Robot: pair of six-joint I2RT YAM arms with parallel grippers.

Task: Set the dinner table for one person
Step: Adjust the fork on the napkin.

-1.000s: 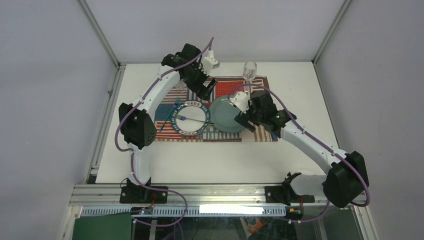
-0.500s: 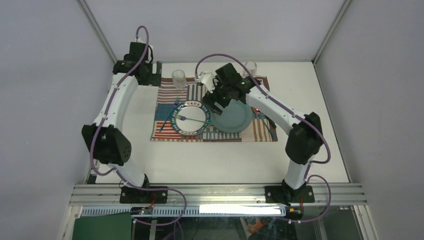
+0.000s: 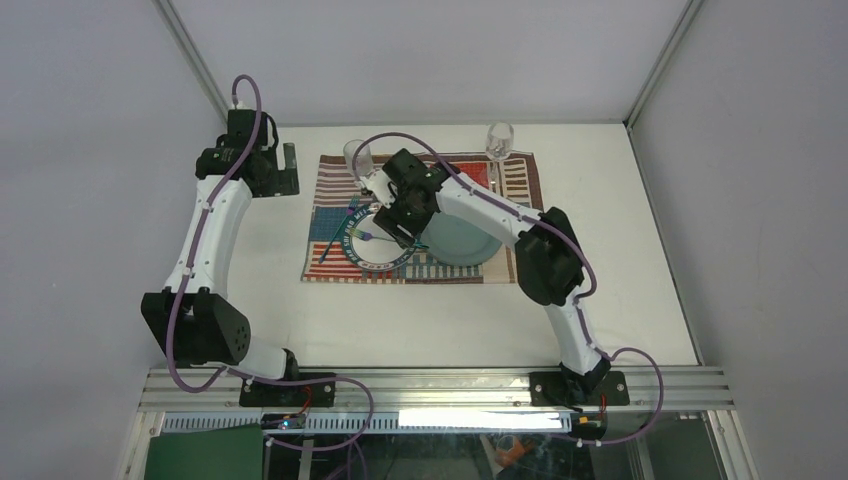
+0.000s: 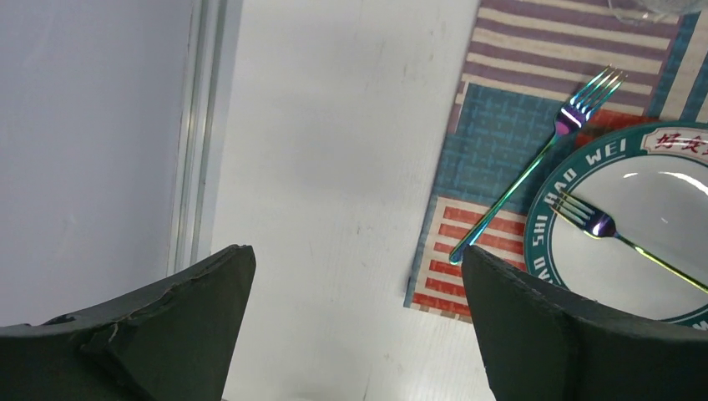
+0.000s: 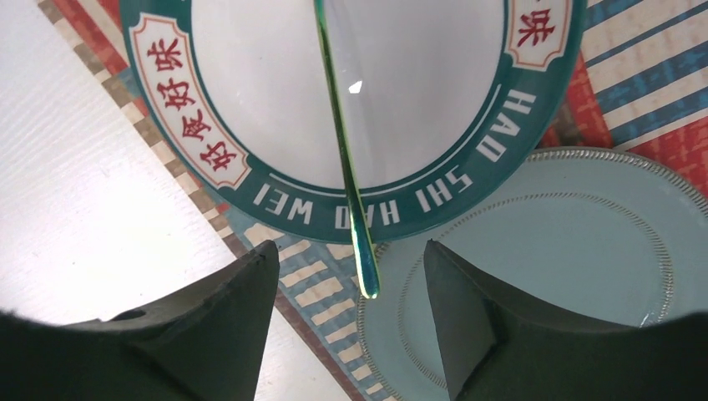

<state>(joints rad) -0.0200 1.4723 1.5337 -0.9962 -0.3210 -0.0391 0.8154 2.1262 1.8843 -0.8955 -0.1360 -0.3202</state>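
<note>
- Placemat of striped red, blue and white patchwork [image 3: 520,175] lies on the far middle of the large flat matte white rectangular desk [image 3: 430,320] edged with aluminium rails.
- On it sit a round white plate with a teal lettered rim [image 3: 352,250] and, just right of it, a plain round pale blue plate [image 3: 460,245], rims meeting.
- One iridescent metal fork [image 4: 597,225] lies across the white plate; a second iridescent fork [image 4: 534,167] lies on the mat just left of that plate.
- A clear tumbler [image 3: 358,155] and a clear stemmed glass [image 3: 499,140] stand at the mat's far edge, tumbler to the left.
- Left tool [image 4: 355,267] hangs over bare desk left of the mat, fingers spread wide, holding nothing.
- Right tool [image 5: 349,259] hangs where the plates meet, fingers apart on either side of the first fork's handle end, not touching it.
</note>
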